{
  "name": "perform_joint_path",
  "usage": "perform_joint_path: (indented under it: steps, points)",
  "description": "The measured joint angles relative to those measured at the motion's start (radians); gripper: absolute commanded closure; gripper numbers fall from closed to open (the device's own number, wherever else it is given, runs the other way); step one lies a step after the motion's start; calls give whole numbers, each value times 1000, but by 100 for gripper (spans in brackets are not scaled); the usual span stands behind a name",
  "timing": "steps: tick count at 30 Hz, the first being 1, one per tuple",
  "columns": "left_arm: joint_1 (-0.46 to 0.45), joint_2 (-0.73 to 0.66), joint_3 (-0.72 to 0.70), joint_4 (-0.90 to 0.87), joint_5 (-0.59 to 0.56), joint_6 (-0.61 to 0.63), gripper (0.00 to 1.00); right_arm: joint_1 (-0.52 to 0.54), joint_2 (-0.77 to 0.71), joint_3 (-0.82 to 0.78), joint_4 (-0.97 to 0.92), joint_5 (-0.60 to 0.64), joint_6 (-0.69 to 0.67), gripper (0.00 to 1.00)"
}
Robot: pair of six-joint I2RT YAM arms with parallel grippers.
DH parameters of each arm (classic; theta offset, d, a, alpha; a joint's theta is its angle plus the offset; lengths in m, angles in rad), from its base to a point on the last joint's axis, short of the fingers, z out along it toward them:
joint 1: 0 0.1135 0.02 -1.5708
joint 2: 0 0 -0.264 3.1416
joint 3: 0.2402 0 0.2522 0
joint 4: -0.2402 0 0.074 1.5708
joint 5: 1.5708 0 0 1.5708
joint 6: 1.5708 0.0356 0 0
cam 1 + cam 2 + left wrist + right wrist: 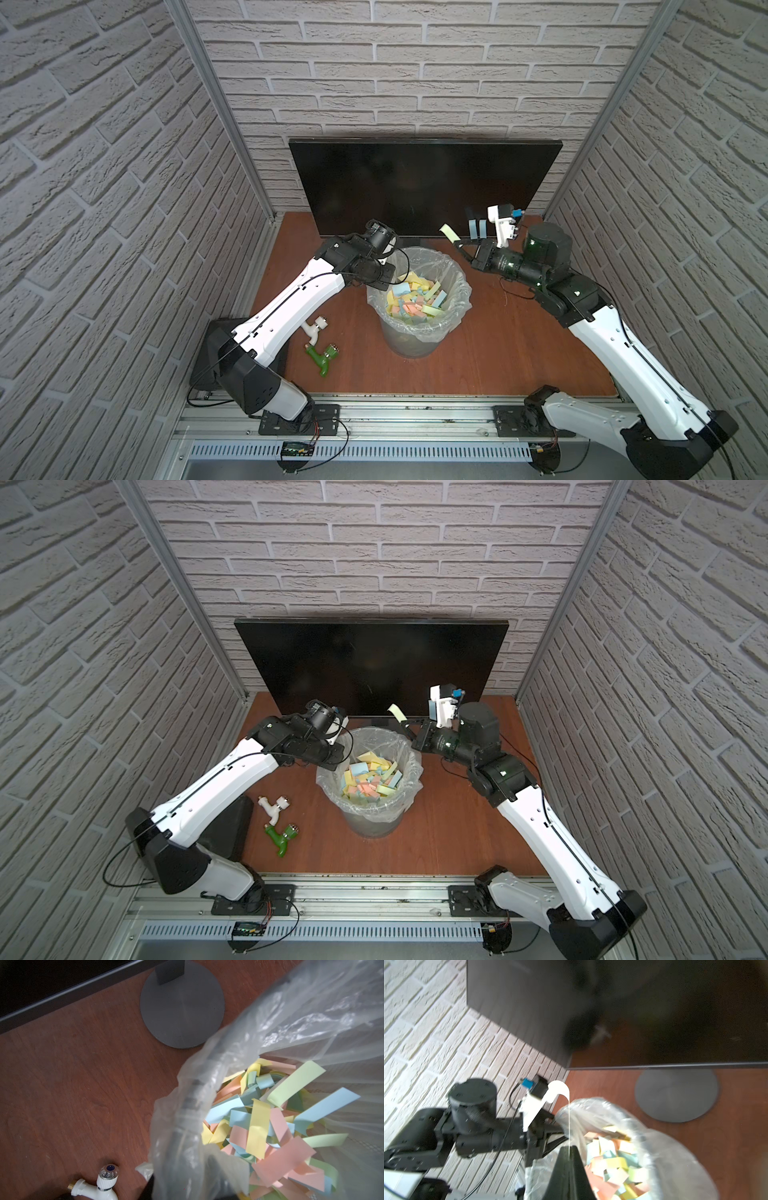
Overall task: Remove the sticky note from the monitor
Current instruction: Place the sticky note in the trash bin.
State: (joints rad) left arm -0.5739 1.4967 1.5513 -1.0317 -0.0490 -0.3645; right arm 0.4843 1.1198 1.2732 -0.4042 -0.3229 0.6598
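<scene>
While the right gripper [457, 243] pinches a pale yellow sticky note [449, 232], the strip stands off the monitor [415, 183].
Clamped at its lower end between closed jaws, the note tilts up just in front of the dark screen's lower right part, near the far right rim of the liner-wrapped waste bin [409, 345] heaped with coloured notes. The left gripper [386, 276] sits at the bin's left rim, its jaws clamped on the plastic liner.
</scene>
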Motion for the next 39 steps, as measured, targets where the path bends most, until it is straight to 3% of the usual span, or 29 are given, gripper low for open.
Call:
perform_joint_path:
  steps: [6,13,15,18,22,31,39]
  points:
    - [0,0,-10,0,0,-3,67,184,70,12,-134,113,-136,97]
    - [0,-1,-11,3,0,-7,66,301,181,59,-250,240,-237,96]
    - [0,-1,-11,3,0,-7,66,322,205,76,-269,267,-258,88]
    - [0,-1,-11,3,0,-7,66,339,227,91,-290,290,-287,65]
    - [-2,-1,-11,3,0,-7,66,344,234,93,-290,296,-296,52]
    - [-3,-1,-11,3,0,-7,67,344,234,94,-288,292,-296,42]
    - [-3,-1,-11,4,0,-7,66,344,263,111,-290,290,-300,39]
